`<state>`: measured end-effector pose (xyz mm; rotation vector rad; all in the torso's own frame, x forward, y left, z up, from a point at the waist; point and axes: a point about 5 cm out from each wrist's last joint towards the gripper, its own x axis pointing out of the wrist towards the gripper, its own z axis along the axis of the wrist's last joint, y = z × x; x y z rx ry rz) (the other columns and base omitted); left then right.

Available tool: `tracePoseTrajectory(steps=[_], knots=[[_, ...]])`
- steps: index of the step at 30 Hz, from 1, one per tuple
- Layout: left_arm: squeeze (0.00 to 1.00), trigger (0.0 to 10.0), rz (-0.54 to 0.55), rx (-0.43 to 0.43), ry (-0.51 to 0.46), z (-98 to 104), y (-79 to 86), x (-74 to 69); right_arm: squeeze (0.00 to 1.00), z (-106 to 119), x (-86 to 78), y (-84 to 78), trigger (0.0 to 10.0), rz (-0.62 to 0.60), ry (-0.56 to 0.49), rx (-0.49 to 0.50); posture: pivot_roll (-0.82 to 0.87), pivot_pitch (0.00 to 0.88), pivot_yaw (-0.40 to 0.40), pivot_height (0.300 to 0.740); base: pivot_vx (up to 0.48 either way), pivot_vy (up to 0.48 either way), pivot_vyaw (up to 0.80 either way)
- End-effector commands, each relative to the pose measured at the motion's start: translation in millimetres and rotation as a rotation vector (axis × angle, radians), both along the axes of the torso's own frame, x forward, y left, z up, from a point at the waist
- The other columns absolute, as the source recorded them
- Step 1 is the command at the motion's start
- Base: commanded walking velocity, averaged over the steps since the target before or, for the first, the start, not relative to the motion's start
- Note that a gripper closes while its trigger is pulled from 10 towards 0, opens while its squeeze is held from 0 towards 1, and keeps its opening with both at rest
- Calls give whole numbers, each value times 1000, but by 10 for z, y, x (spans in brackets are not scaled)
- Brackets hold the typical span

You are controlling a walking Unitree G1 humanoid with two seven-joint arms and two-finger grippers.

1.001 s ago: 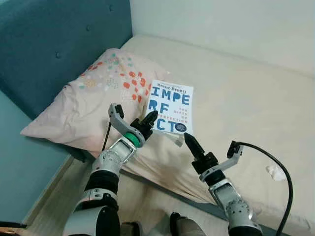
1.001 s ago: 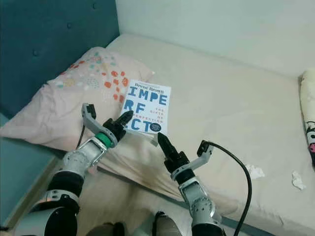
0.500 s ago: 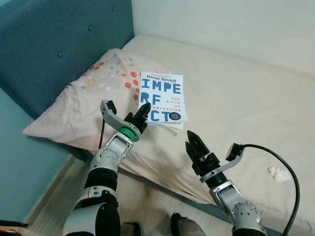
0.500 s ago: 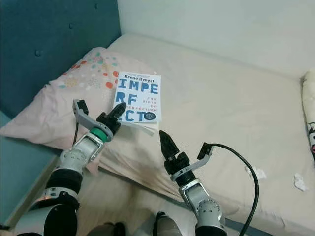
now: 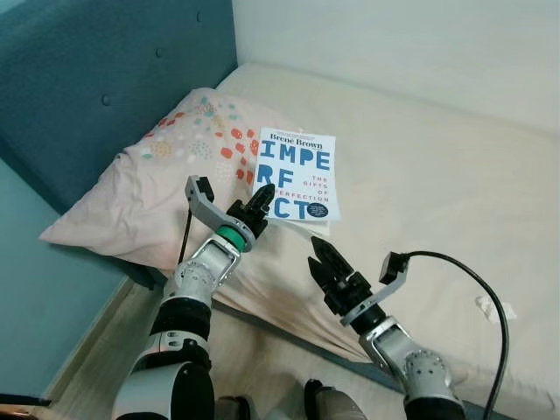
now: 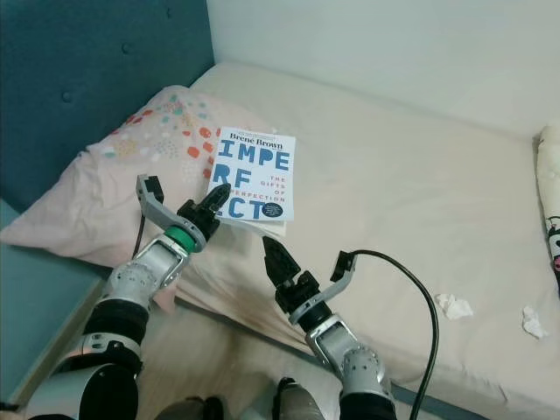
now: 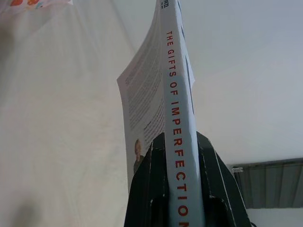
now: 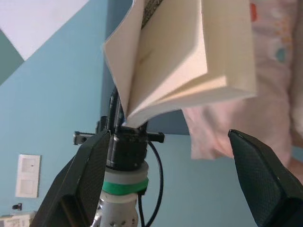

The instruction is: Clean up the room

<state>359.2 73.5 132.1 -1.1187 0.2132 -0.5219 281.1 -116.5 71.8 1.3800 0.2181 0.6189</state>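
While my left gripper (image 5: 259, 199) stays clamped on the book (image 5: 297, 175), seemingly lifted, my open right gripper (image 5: 322, 260) has neared.

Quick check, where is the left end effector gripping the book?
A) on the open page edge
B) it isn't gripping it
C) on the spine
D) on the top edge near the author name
C: in the left wrist view the black fingers of the left end effector close on either side of the book spine, which reads THE GIFTS OF IMPERFECTION.
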Motion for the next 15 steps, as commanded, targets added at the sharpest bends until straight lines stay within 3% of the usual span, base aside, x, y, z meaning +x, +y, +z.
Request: tracePoseTrajectory(steps=[1, 10, 15], knots=[[0, 10000, -65, -74, -4, 38, -329, -73, 0, 81, 9, 18, 10000, 34, -59, 33, -26, 99, 73, 740, 0, 0, 0], [0, 10000, -56, -75, 6, 14, -314, -75, 0, 218, 27, 48, 10000, 82, -146, 62, -25, 99, 65, 740, 0, 0, 0], [0, 10000, -58, -77, 5, 18, -319, -79, 0, 116, 120, -26, 10000, -16, -76, 2, -26, 97, 61, 740, 0, 0, 0]])
